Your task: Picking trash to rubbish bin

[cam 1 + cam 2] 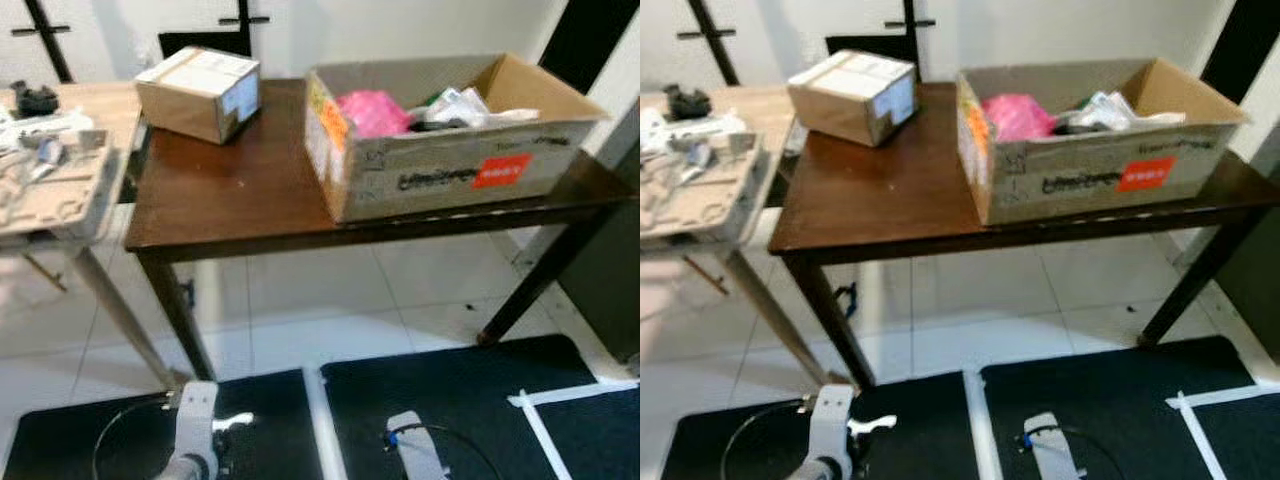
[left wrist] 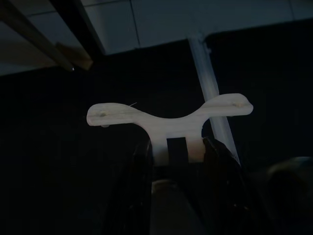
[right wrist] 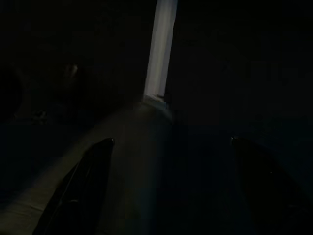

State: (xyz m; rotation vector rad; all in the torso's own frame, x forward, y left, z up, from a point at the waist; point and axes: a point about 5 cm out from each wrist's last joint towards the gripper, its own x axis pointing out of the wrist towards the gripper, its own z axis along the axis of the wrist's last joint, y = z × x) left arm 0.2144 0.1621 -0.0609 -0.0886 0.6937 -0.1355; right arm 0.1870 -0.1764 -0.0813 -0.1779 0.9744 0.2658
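While eye views show open box (image 1: 450, 150), left pincer (image 2: 173, 147) grips pale flat piece (image 2: 166, 117); right pincer (image 3: 168, 161) agape.

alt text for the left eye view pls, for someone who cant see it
A dark wooden table holds an open cardboard box of trash, including a pink bag, and a smaller sealed box. Both arms hang low over black floor mats.

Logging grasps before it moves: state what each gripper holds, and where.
Left gripper holds a pale winged flat piece by its short stem; right gripper is open and holds nothing.
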